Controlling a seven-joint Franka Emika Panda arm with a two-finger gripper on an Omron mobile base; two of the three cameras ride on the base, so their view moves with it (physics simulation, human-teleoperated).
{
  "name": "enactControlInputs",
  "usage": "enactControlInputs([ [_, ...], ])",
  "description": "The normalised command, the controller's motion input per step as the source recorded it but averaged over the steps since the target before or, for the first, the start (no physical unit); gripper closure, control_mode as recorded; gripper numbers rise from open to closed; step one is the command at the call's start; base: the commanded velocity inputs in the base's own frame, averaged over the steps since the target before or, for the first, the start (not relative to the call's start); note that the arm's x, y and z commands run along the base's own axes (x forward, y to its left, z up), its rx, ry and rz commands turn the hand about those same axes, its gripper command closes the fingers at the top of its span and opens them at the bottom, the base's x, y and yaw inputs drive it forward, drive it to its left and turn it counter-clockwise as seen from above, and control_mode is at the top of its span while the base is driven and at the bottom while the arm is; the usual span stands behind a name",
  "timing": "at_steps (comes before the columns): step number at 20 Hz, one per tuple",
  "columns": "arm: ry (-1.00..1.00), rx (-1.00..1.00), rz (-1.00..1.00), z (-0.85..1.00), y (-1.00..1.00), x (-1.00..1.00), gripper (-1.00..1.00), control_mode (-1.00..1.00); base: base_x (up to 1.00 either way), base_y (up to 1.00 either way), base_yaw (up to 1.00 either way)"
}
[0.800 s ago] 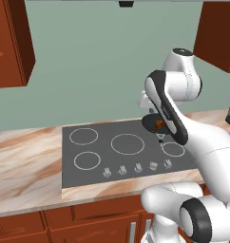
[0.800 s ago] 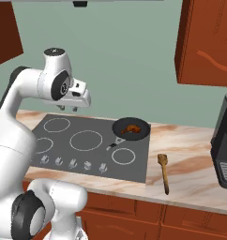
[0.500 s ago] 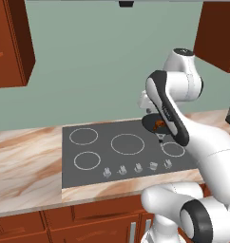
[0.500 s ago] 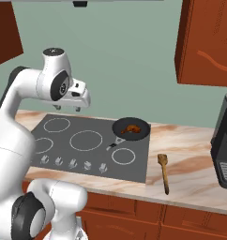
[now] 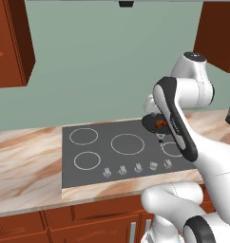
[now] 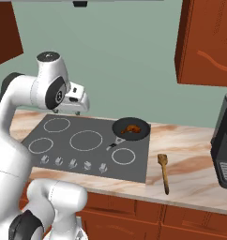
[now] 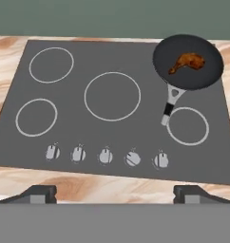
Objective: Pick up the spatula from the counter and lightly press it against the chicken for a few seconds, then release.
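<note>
Claw (image 6: 72,108) jaws spread wide, empty, above cooktop (image 6: 87,140) | marbled tan counter (image 6: 190,154), green wall (image 6: 124,56), red-brown cabinets (image 6: 204,42) | spatula (image 6: 163,171) wooden, flat on counter just right of cooktop, blade toward wall | well apart from claw, right of it, beyond pan (image 6: 139,135) holding chicken (image 6: 130,128)

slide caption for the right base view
Wooden spatula lies on the marble counter beside the black cooktop; browned chicken drumstick sits in the black frying pan.

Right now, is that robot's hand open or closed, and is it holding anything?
The hand: open, fingertips wide apart, holding nothing. The spatula lies on the counter, untouched.
</note>
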Motion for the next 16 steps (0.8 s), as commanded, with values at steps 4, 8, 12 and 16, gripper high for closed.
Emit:
enactControlInputs([
  [4, -0.10, 0.00, -0.01, 0.00, -0.23, -0.27, -1.00, -1.00, 0.00, 0.00, 0.00],
  [8, -0.02, -0.03, -0.01, 0.00, -0.32, -0.27, -1.00, -1.00, 0.00, 0.00, 0.00],
  [12, 0.00, -0.08, -0.02, 0.00, -0.30, -0.22, -1.00, -1.00, 0.00, 0.00, 0.00],
  [16, 0.00, -0.11, -0.01, -0.06, -0.24, -0.13, -1.00, -1.00, 0.00, 0.00, 0.00],
])
